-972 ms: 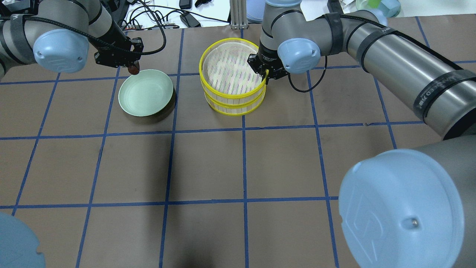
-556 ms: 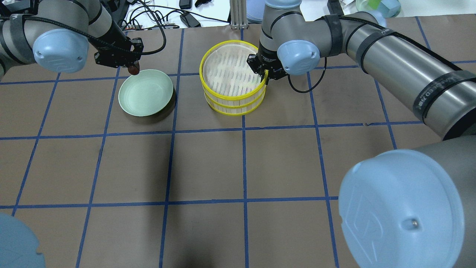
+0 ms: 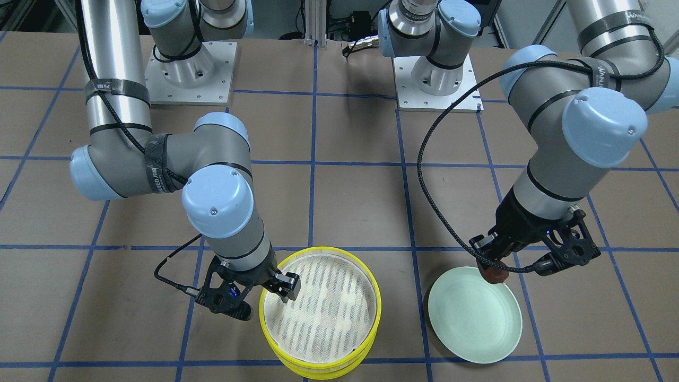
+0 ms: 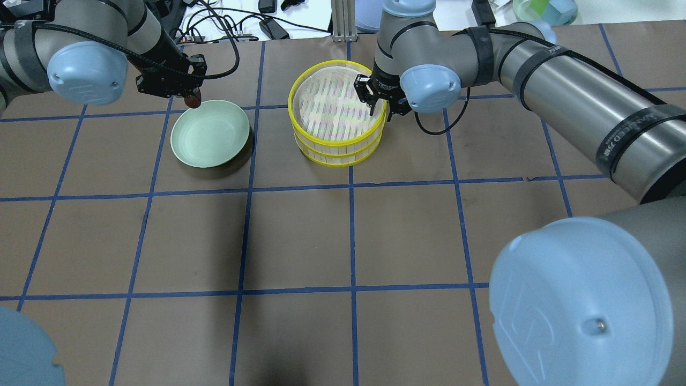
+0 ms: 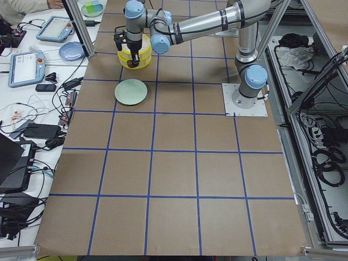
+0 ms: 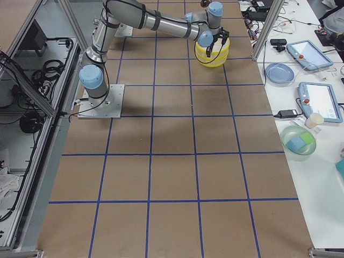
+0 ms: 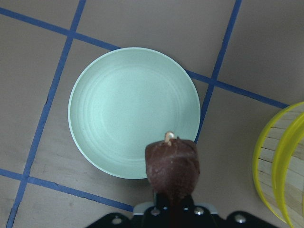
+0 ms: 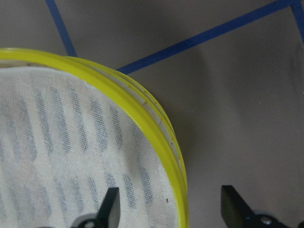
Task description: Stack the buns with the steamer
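The steamer (image 4: 333, 140) stands as two yellow-rimmed tiers, one on the other, its white mesh liner (image 3: 318, 313) bare. My right gripper (image 4: 375, 102) is open, its jaws astride the top rim (image 8: 156, 128), one finger (image 8: 110, 209) inside and one outside. My left gripper (image 4: 188, 95) is shut on the dark reddish-brown bun (image 7: 172, 166) and holds it above the far edge of the pale-green plate (image 4: 210, 134). The bun also shows in the front-facing view (image 3: 493, 274). The cream bun is hidden.
The plate (image 3: 475, 323) is bare and lies about a hand's width to the left of the steamer in the overhead view. Cables and devices (image 4: 225, 24) and an aluminium post (image 4: 342, 19) lie beyond the table's far edge. My right elbow (image 4: 579, 300) fills the near right corner.
The top tier has come down level onto the lower tier. My right gripper has opened off its rim. The left arm with the brown bun has not moved.
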`<state>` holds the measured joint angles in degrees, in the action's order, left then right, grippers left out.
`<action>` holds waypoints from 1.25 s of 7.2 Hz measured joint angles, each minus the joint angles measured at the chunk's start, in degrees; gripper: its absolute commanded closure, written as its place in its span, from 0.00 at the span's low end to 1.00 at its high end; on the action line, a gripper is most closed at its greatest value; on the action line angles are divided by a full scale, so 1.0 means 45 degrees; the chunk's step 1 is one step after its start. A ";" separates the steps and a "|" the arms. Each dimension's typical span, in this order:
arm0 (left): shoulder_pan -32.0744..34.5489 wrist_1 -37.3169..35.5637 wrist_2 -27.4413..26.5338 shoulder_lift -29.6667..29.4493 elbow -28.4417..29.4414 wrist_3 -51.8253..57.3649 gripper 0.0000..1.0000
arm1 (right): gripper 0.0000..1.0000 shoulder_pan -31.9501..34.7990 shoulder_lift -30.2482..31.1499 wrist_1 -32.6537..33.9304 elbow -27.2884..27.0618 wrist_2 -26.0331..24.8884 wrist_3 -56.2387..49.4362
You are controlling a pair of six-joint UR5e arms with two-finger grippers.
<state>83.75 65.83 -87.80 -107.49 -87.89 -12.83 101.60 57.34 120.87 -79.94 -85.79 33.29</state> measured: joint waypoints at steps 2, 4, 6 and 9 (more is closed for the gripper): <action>0.0002 -0.0010 0.0000 0.0001 0.0004 -0.0001 1.00 | 0.09 -0.0022 0.0915 -0.0195 0.0012 0.0033 -0.0142; 0.0132 -0.0190 0.0132 -0.0140 0.0093 -0.0180 1.00 | 0.05 -0.0244 0.2401 -0.1410 0.0026 0.0352 -0.0913; 0.1463 -0.0906 0.0315 -0.0188 0.0253 -0.1383 1.00 | 0.01 -0.0889 0.3858 -0.3102 0.0029 0.0491 -0.2399; 0.3330 -0.2927 0.1622 -0.0772 0.0204 -0.3345 1.00 | 0.00 -0.1599 0.5177 -0.5021 -0.0063 0.0522 -0.5318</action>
<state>98.73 52.66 -80.50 -110.96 -86.97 -27.88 94.41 80.63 98.27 -80.22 -83.44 9.36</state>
